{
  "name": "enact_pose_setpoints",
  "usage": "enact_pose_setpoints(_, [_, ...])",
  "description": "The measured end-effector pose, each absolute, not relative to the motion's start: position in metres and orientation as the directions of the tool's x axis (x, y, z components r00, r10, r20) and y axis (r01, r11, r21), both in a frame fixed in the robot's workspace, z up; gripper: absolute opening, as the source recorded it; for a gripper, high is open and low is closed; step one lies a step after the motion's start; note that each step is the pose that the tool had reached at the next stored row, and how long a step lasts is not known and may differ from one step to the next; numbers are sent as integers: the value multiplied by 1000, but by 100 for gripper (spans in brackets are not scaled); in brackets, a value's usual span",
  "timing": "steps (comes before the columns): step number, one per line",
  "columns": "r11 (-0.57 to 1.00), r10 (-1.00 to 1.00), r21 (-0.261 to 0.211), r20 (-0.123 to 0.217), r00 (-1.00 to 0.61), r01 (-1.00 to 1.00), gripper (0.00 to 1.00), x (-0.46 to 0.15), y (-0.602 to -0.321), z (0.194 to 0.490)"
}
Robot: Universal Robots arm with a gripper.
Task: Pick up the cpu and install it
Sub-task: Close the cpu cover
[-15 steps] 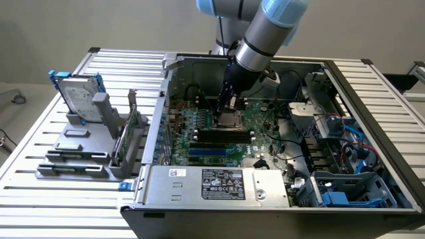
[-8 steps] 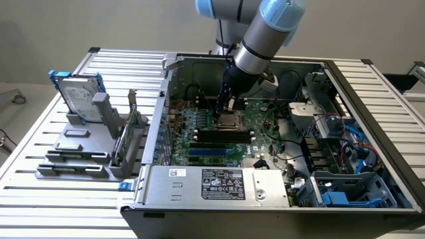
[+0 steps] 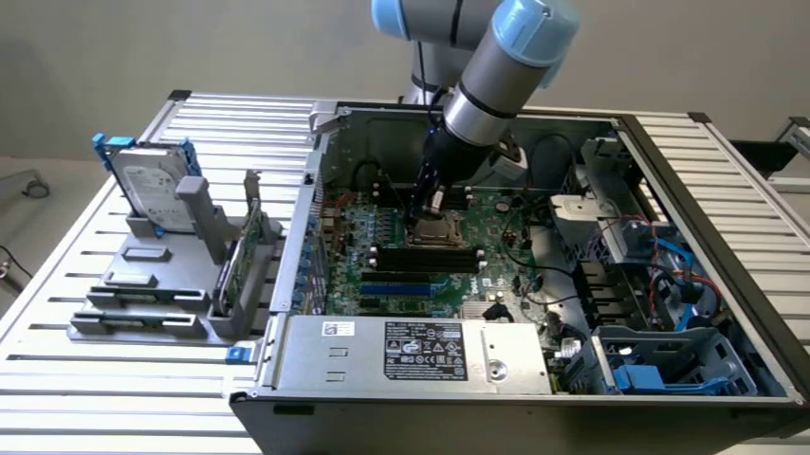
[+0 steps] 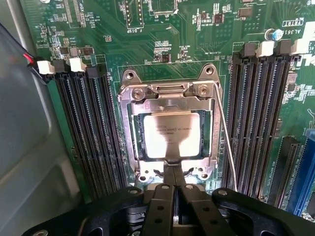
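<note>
Arm (image 3: 500,90) reaches steeply down, tool (image 4: 172,170) closed over socketed cpu (image 4: 172,132)

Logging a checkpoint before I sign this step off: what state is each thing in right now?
cpu: lying flat in the socket.
gripper: shut, tips by the cpu's edge.
memory slots: empty.
lever: cannot tell if latched.
case: side open.
hard drive: upright in a stand, outside the case.
</note>
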State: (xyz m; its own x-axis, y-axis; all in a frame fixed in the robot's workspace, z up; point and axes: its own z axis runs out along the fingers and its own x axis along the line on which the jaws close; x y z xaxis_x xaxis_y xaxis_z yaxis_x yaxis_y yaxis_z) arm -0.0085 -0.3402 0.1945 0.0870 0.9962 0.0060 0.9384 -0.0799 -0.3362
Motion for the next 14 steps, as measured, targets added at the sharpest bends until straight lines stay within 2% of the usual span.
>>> enact_pose_setpoints(14, [-118,992,-338,8,128,934,11,-12,-340,195])
